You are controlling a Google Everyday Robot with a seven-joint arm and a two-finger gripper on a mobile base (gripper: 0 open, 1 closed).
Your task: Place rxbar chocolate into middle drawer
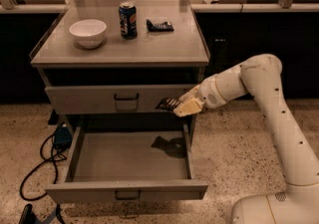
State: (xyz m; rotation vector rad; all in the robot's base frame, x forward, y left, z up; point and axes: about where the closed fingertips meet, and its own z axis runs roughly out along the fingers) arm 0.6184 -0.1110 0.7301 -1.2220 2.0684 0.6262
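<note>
The small dark crumpled rxbar chocolate [167,103] is clamped in the tan tool [178,107], above the open grey metal middle drawer's [124,189] right side; the white arm [259,76] is bent leftward.

The gripper [180,107] hangs in front of the right end of the upper drawer [99,99], above the open middle drawer [127,189]. It is clamped on the rxbar chocolate [167,103]. The bar's right end is hidden inside the grasp, and its print is too small to read. The rear of the middle drawer is hidden beneath the upper drawer. The arm [279,118] is clipped by the right edge low down, and the robot base [271,210] is cut off by the bottom edge. A bluish object [62,136] on the floor is partly hidden behind the middle drawer's left side. A dark object [27,214] in the bottom-left corner is cut off and cannot be identified. The label on the soda can [127,20] and the print on the dark packet [159,25] are too blurred to read.
</note>
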